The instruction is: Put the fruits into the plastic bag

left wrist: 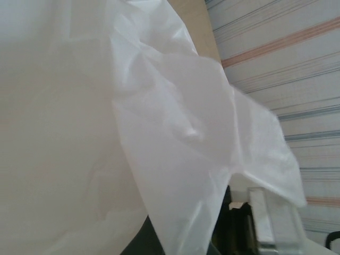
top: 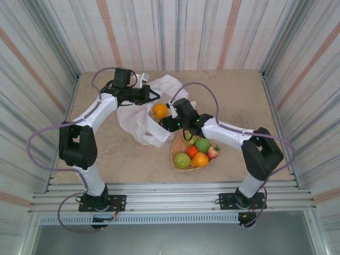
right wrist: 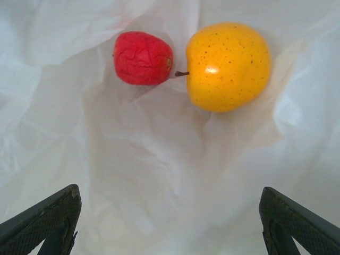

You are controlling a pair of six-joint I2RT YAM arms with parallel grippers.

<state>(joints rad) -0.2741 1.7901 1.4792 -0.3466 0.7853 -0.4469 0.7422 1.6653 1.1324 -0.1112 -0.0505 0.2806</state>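
Your right gripper is at the mouth of the crinkled white translucent plastic bag, which lies mid-table between your 2 arms. The right wrist camera shows its fingers spread wide apart with nothing between them, just bare plastic.

Ahead of them, 2 fruits lie on the bag's inner surface: a speckled orange-yellow round fruit with a short dark stem, and a wrinkled red fruit just beside it on its stem side. From above you see only the orange-yellow one, sitting in the bag's opening. The red one is hidden from that camera.

Your left gripper is at the bag's far edge, where the plastic rises in a peak. On the left wrist camera, white film is draped right across the lens, with striped wall at the right and a sliver of dark and grey hardware at the bottom. That claw is pinching the film.

The overhead view also shows the tan woven fan-shaped tray, touching the bag's near corner under your right forearm. On it are 2 green fruits, an orange fruit, a small red-orange fruit and a strawberry at the right rim. A yellowish-green one peeks out beside the arm.
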